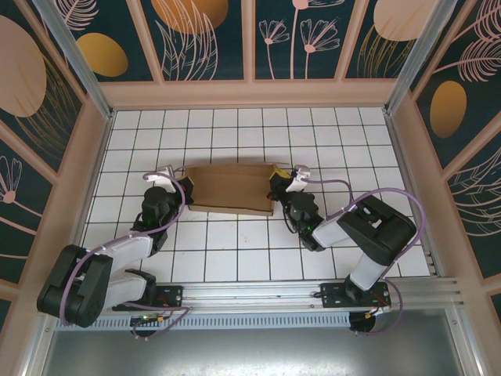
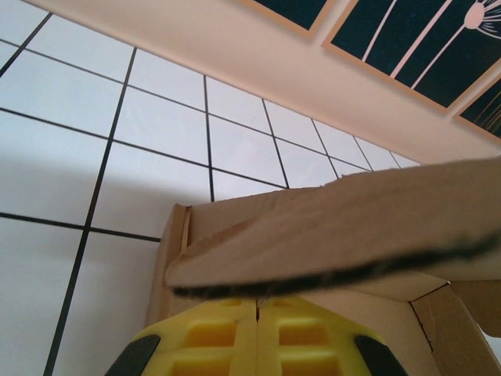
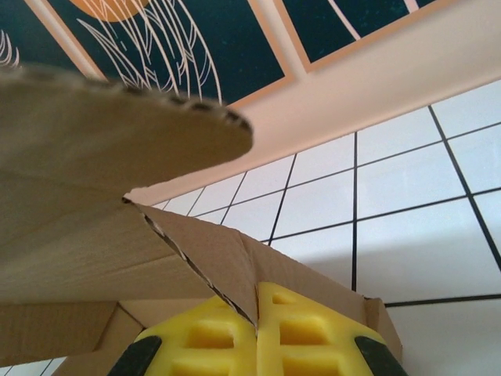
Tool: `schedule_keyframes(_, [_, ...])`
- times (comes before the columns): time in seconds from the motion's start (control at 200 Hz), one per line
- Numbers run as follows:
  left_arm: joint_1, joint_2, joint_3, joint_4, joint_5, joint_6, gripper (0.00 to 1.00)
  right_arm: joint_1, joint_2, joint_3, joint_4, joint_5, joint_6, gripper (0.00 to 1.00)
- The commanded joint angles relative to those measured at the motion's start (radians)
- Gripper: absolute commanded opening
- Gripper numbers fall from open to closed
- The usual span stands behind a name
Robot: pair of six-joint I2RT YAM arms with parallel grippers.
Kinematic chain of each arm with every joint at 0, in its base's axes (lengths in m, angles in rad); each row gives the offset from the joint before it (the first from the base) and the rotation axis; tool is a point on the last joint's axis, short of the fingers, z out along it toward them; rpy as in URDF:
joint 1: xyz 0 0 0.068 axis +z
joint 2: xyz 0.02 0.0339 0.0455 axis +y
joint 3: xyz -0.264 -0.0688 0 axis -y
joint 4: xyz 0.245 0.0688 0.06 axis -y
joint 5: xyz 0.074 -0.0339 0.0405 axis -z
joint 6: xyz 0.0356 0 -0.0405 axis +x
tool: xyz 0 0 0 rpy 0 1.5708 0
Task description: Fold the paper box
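Paper box (image 1: 232,188), flaps raised, lies between left claw (image 1: 186,186) and right claw (image 1: 275,183), both closed.

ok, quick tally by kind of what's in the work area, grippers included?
paper box, brown cardboard: 1
grippers, yellow-fingered: 2 (left gripper, right gripper)
Total: 3

a robot test cell in a lab: white gridded tabletop (image 1: 235,251), aluminium rail (image 1: 258,294) at 6 o'clock, floral wall panels (image 1: 203,31) from 9 round to 3 o'clock.
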Motion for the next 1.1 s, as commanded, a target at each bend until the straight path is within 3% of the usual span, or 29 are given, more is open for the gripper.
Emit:
schedule_keyframes(0.0, [-0.006,0.018,-0.049,-0.138,-0.036,-0.046,0.00,0.014,-0.004,-0.034,-0.020,0.007,0.076,0.01])
schedule_keyframes(0.235, [-0.005,0.022,-0.031,-0.144,-0.021,-0.040,0.00,0.024,-0.029,0.031,-0.122,0.014,0.167,0.02])
schedule_keyframes(0.51, [-0.005,0.032,-0.030,-0.140,-0.014,-0.040,0.00,0.075,-0.037,0.169,-0.394,0.170,0.337,0.02])
schedule_keyframes(1.096, [-0.005,-0.002,-0.059,-0.162,-0.050,-0.077,0.00,0.152,0.107,0.077,-0.234,0.282,0.296,0.02])
